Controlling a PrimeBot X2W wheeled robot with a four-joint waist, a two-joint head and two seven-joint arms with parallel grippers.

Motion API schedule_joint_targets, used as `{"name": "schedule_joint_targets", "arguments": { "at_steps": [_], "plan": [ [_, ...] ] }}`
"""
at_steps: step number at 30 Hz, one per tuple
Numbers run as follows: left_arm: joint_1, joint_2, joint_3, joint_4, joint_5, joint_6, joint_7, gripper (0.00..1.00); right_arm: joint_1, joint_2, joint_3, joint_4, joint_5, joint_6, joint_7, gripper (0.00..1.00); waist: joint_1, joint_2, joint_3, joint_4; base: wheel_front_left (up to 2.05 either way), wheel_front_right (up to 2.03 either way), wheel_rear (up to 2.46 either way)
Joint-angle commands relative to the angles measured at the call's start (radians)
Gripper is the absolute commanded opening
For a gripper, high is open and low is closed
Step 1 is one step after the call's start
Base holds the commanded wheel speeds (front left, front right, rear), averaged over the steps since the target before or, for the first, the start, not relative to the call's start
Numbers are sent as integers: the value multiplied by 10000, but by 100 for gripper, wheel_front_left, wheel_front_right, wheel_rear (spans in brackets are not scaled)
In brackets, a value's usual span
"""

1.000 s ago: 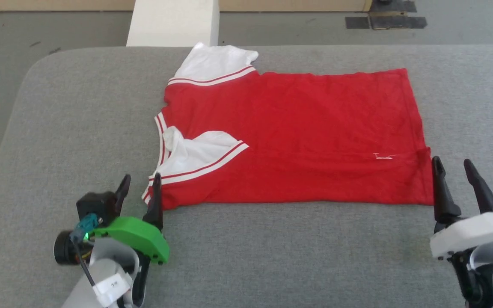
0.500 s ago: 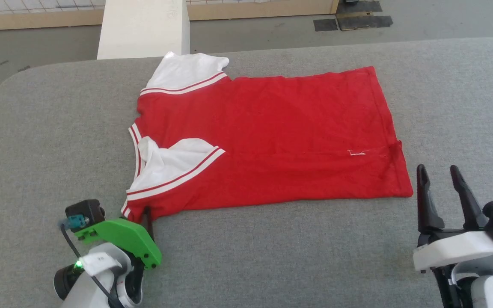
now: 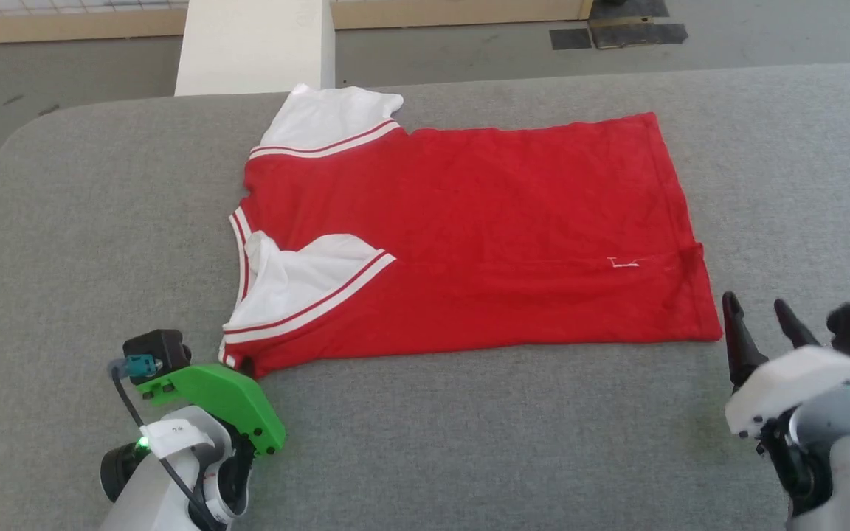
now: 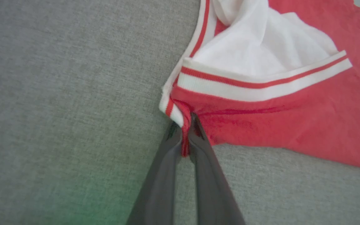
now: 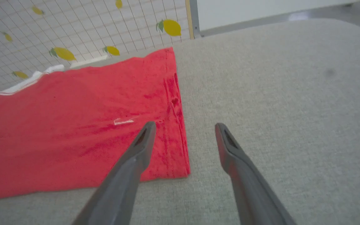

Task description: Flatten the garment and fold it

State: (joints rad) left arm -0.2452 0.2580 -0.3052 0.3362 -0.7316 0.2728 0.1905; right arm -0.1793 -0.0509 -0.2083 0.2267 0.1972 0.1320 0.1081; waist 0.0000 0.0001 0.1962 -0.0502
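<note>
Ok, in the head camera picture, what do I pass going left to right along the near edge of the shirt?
Left gripper → white sleeve → red middle of the shirt → small white tag → right gripper.

garment (image 4: 292, 125) cut off top and right, left wrist view; hem tag (image 3: 626, 262) unreadably small

Bright even light, slight blur

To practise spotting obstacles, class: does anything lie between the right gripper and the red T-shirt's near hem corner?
Nothing visible does. The right gripper, fingers apart, hangs right at the red T-shirt's hem corner, over the grey padded surface.
</note>
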Motion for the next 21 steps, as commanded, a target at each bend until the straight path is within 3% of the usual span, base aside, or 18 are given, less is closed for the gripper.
{"name": "schedule_joint_targets", "arguments": {
  "at_steps": [1, 6, 12, 13, 15, 16, 17, 21],
  "plan": [
    [73, -64, -129, 75, 13, -65, -6, 0, -434, 6, -135, 279, 149, -13, 650, 100, 0, -1, 59, 110, 0, 0, 0],
    [-57, -97, -268, 50, 69, -216, -100, 0, -1282, 6, -452, 1024, -348, -13, 3534, 100, 0, -1, 151, 331, 0, 0, 0],
    [-165, -118, -392, 81, 113, -365, -212, 0, -1745, 6, -937, 1203, -919, -13, 6174, 100, 0, -1, 242, 581, 0, 0, 0],
    [-176, -119, -408, 90, 125, -384, -239, 0, -1771, 6, -973, 1201, -948, -13, 6479, 86, 0, -1, 249, 614, 0, 0, 0],
    [-191, -123, -441, 108, 136, -429, -285, 0, -1782, 6, -1031, 1135, -1009, -13, 7031, 36, 0, -1, 257, 676, 0, 0, 0],
    [-205, -118, -458, 114, 160, -448, -338, 0, -1763, 6, -1032, 1035, -1066, -13, 7214, 22, 0, -1, 258, 709, 0, 0, 0],
    [-215, -119, -476, 128, 168, -472, -363, 0, -1735, 6, -1045, 945, -1086, -13, 7312, 0, 0, -1, 248, 740, 0, 0, 0],
    [-254, -40, -506, 91, 412, -615, -985, 0, -1483, 6, -961, 334, -949, -13, 6915, 0, 0, -1, 92, 841, 0, 0, 0]
  ]
}}
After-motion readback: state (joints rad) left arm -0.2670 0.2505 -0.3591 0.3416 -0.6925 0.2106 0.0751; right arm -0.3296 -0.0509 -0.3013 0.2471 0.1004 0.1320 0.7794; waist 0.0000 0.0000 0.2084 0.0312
